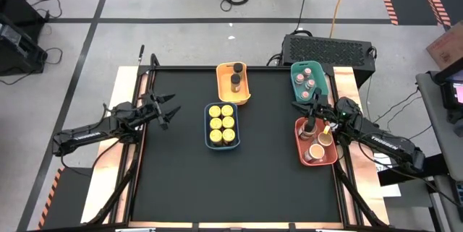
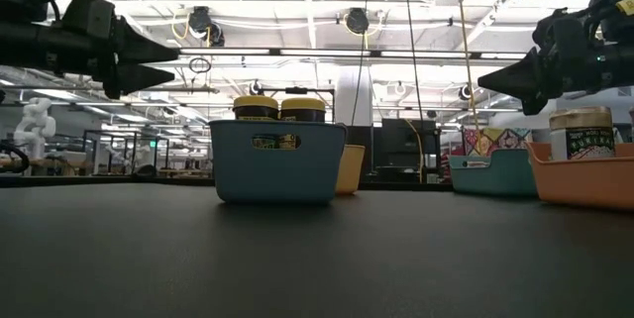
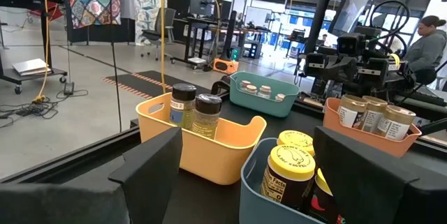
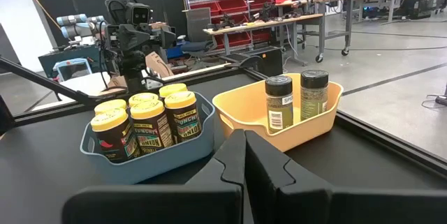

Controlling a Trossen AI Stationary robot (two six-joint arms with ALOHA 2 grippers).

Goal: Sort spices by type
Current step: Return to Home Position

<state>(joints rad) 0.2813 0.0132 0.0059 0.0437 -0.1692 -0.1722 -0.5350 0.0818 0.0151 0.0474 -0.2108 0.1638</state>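
While spices (image 1: 221, 123) stood sorted, the left tool (image 1: 172, 109) hung spread left of the blue tray (image 1: 207, 126), the right tool (image 4: 244, 140) pressed together to its right; homing should stay high.

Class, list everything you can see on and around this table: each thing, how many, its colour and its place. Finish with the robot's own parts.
table: one, black, under everything
blue tray: one, blue, table centre
yellow-lidded jars: six, dark with yellow lids, in the blue tray
yellow tray: one, yellow, just beyond the blue tray
dark-lidded jars: two, dark lids, in the yellow tray
green tray: one, green, far right corner
pink-lidded jars: several, count unclear, in the green tray
red tray: one, red, right edge
peach-topped tubs: three, in the red tray
person: one, in the room beyond the table
left gripper: one, dark, open, raised over the left side
right gripper: one, dark, shut, raised near the red tray
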